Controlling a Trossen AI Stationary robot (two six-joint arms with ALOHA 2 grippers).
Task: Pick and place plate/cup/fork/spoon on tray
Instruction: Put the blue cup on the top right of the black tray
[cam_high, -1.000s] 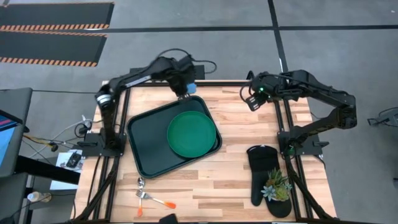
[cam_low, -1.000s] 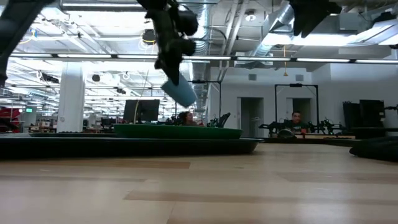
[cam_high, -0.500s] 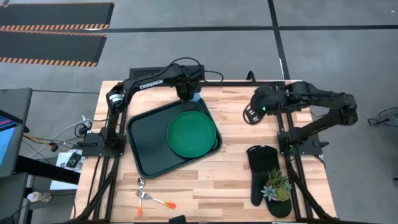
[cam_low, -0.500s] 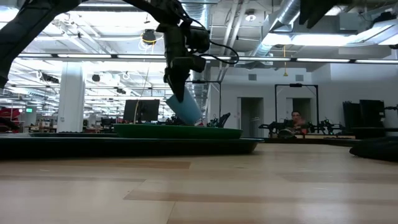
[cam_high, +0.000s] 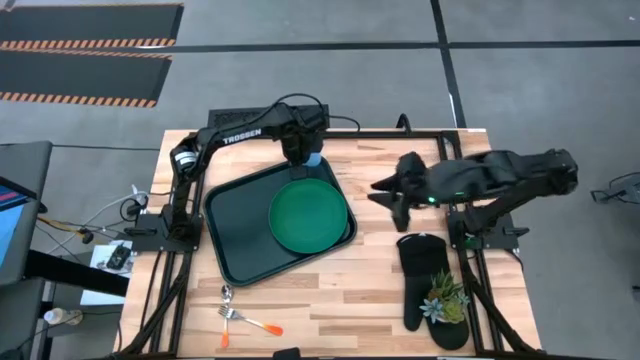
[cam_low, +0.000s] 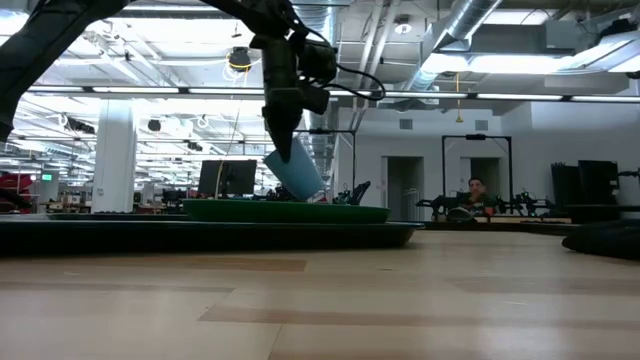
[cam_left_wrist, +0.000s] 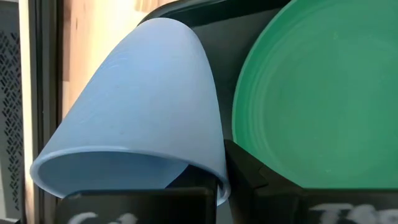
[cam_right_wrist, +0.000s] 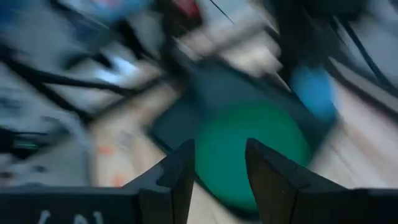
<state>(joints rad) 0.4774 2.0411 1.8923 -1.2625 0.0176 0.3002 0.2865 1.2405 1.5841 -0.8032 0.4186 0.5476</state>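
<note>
My left gripper (cam_high: 303, 150) is shut on the light blue cup (cam_high: 314, 158), which hangs tilted over the far right corner of the dark tray (cam_high: 235, 225). In the low view the cup (cam_low: 296, 176) hangs just above plate level. The green plate (cam_high: 310, 215) lies flat on the tray's right half. The fork (cam_high: 250, 322), with its orange handle, and the spoon (cam_high: 226, 296) lie on the table near the front left. My right gripper (cam_high: 388, 190) hovers open right of the tray, pointing toward the plate (cam_right_wrist: 249, 152). My left gripper holds the cup by its rim wall (cam_left_wrist: 214, 177), coming from above with the fingers pointing down. One finger (cam_left_wrist: 245, 168) lies on the wall's outside; the other seems to be inside the mouth. The cup hangs tilted, mouth up; whether its bottom touches the tray I cannot tell.
A black oven mitt (cam_high: 424, 272) and a small potted plant (cam_high: 446, 300) lie at the front right. Bare wood shows between the tray and the mitt and along the near edge.
My left gripper has come down with the cup toward the tray's far right corner, rolling a little. My right gripper has swung from the far edge toward the table's middle and tipped up, now pointing at the tray.
</note>
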